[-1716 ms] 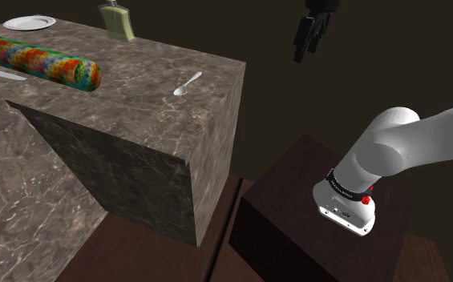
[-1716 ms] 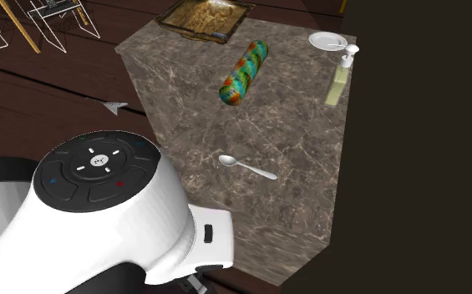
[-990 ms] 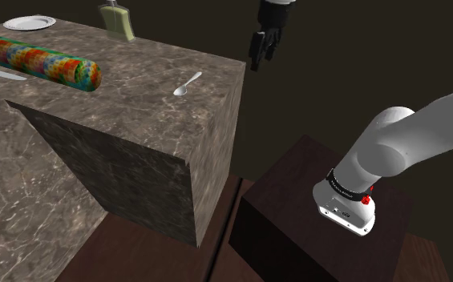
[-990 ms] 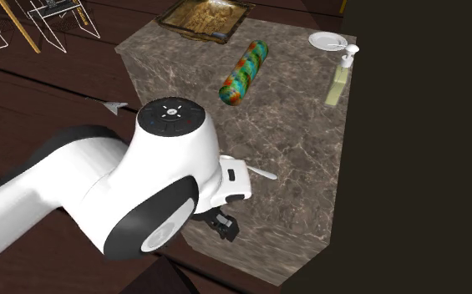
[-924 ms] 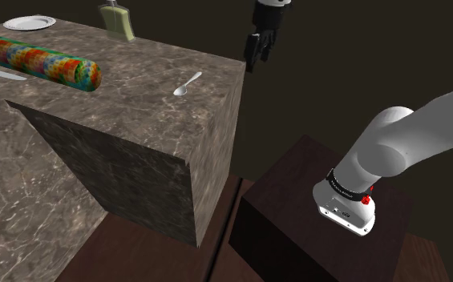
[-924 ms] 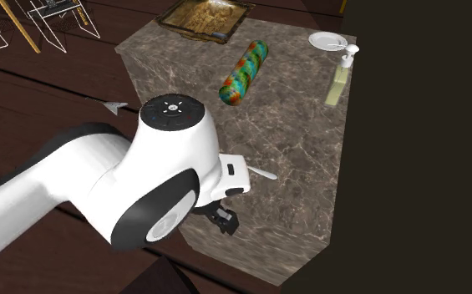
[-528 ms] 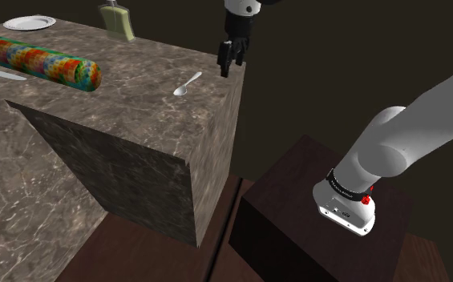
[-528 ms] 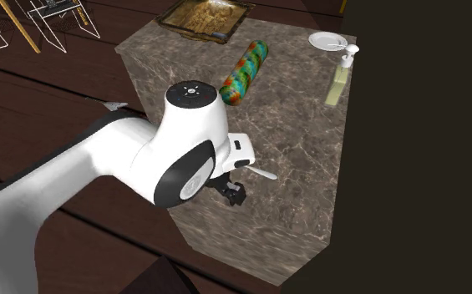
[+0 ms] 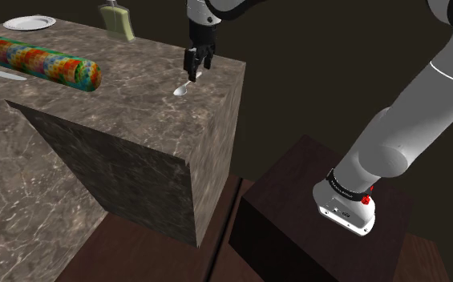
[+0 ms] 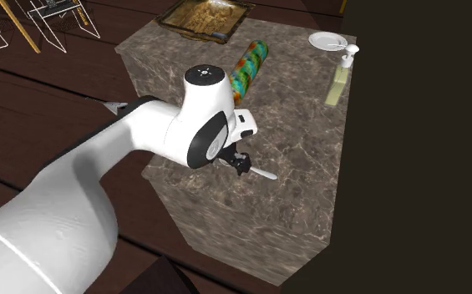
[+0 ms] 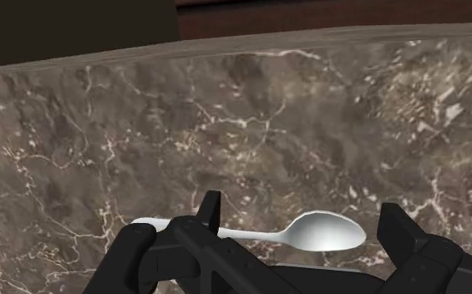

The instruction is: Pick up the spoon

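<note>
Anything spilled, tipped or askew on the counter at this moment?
Nothing spilled or damaged: the bottle stands upright and the spoon lies flat on the counter. One oddity: in the wrist view the spoon runs lengthwise from finger to finger of the open gripper, not across the gap, so closing may press it end-on.

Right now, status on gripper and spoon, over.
All-black two-finger gripper open. Small silvery spoon flat on brown marbled counter, beneath gripper, ungripped. Nothing blocking.

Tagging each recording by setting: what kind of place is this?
Probably a home kitchen: a marble-look counter holds a spoon, a small plate and a pump bottle, above dark wood flooring.
</note>
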Motion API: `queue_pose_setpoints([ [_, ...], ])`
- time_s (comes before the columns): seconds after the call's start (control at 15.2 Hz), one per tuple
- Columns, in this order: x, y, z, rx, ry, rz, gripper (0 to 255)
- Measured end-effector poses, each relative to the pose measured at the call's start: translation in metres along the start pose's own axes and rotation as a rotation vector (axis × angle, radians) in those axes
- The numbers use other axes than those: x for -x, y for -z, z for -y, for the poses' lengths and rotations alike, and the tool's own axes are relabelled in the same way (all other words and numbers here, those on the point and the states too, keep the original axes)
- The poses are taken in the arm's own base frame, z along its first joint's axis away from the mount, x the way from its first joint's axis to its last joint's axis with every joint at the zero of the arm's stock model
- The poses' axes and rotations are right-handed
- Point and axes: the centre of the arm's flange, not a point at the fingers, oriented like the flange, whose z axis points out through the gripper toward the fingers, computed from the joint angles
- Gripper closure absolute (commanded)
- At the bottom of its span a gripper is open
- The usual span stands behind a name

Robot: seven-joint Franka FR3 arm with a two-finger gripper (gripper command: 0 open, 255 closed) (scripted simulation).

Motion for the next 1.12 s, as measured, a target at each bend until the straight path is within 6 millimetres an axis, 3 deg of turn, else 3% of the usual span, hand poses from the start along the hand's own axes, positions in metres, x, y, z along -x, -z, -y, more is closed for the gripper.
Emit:
queue_pose_setpoints([
  [0.4, -0.062, -0.031, 0.032, 0.003, 0.061, -0.038, 0],
  [0.92, -0.066, -0.069, 0.038, 0.003, 0.071, -0.044, 0],
  [0.99, -0.065, -0.071, 0.038, 0.003, 0.071, -0.044, 255],
  [1.12, -0.065, -0.073, 0.038, 0.003, 0.071, -0.045, 255],
])
